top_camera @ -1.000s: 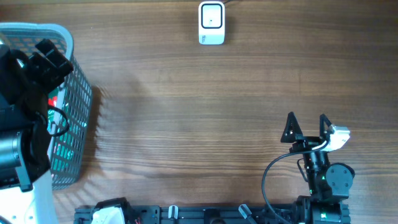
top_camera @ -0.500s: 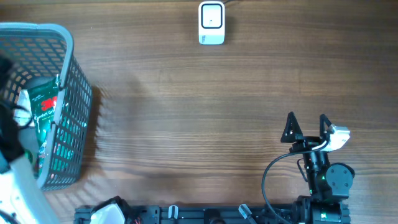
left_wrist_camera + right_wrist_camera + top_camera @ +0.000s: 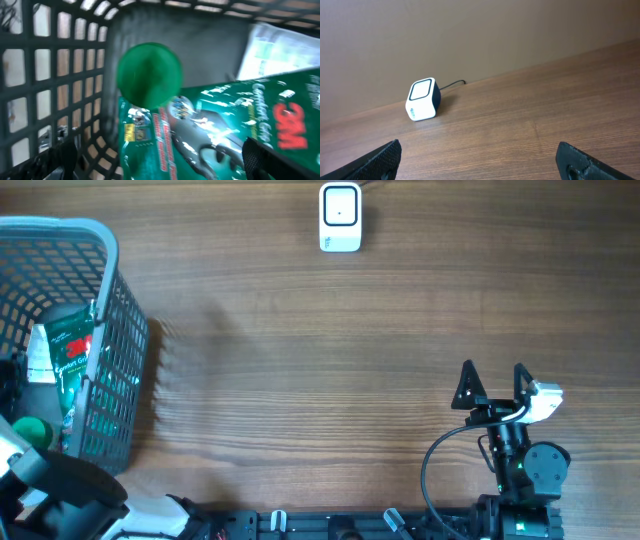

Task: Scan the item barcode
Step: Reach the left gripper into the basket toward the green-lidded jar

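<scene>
While at basket, left tool (wide open).

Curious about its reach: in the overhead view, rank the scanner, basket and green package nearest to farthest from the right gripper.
From the right gripper:
1. Scanner, top centre.
2. Basket, far left.
3. Green package, inside the basket.

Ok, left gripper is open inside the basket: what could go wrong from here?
1. The green round cap overlaps the green 3M package below the open left gripper; closing could catch both or the wrong one.
2. The mesh wall of the basket is close to the jaws and might snag them.
3. The scanner stands far across the table; a weak grip on the glossy package could slip on the way.
</scene>
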